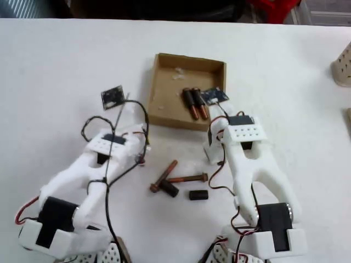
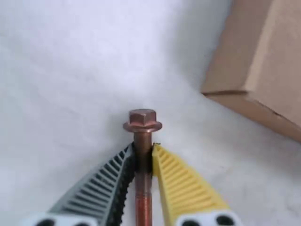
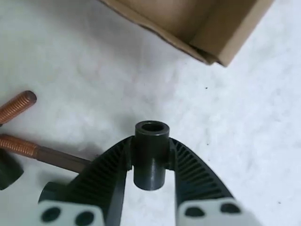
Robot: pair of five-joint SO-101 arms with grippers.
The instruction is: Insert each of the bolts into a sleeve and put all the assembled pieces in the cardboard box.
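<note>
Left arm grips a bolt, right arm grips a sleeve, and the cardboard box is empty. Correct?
No, the cardboard box is not empty: the high view shows two assembled pieces lying in it. The rest holds: the left fingers grip a bolt, the right fingers a sleeve.

Illumination: bright, even, diffuse. The white surface (image 1: 55, 60) reads near washed-out in the high view, strongest at upper left of the frame. Shadows are soft, as along the cardboard box (image 2: 263, 61) base. The bolt (image 2: 142, 123) head and sleeve (image 3: 151, 155) rim carry mild sheen.
</note>
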